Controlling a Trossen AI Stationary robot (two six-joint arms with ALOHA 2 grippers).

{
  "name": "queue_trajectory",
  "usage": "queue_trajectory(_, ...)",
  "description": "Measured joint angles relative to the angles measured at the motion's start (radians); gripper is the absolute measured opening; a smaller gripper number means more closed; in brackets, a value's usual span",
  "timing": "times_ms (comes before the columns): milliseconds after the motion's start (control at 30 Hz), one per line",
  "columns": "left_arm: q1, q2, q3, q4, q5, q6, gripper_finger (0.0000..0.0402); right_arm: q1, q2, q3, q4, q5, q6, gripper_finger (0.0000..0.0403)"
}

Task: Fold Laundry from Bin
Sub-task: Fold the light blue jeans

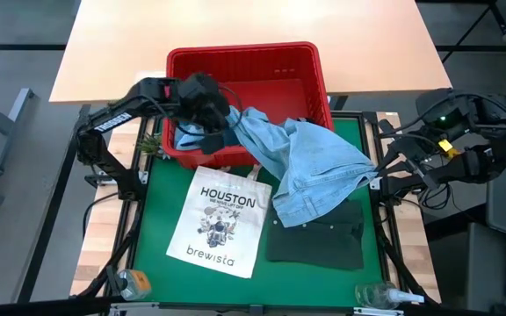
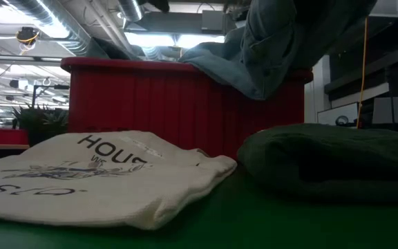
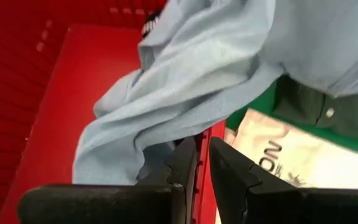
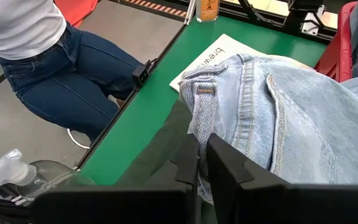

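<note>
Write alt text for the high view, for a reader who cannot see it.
A pair of light blue denim jeans drapes from the red bin across the green table mat, with the left gripper at its bin end and the right gripper at its other edge. A white tote bag and a dark green garment lie flat in front.

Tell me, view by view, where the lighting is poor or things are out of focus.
Low view: backlit by bright ceiling lights, so the red bin and dark green garment look dim; the near tote bag is soft. High view: evenly lit and sharp.
</note>
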Motion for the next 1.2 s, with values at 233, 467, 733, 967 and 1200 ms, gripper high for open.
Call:
queue_trajectory(233, -0.033, 0.0, -0.168, 0.166, -0.051, 0.176, 0.007, 0.0, 0.0, 0.0, 0.0, 0.0, 0.0, 0.0025)
queue_trajectory(467, -0.048, 0.0, -0.307, 0.326, -0.132, 0.308, 0.0152, 0.0, 0.0, 0.0, 0.0, 0.001, 0.0, 0.0025)
queue_trajectory(733, -0.033, 0.0, -0.447, 0.431, -0.138, 0.373, 0.0186, 0.0, 0.0, 0.0, 0.0, 0.002, -0.001, 0.0026)
queue_trajectory(967, 0.0, 0.0, -0.531, 0.583, -0.139, 0.399, 0.0169, 0.0, 0.0, 0.0, 0.0, 0.029, -0.001, 0.0026)
queue_trajectory(1200, 0.005, 0.0, -0.536, 0.584, -0.128, 0.394, 0.007, 0.0, 0.0, 0.0, 0.0, 0.083, -0.011, 0.0026)
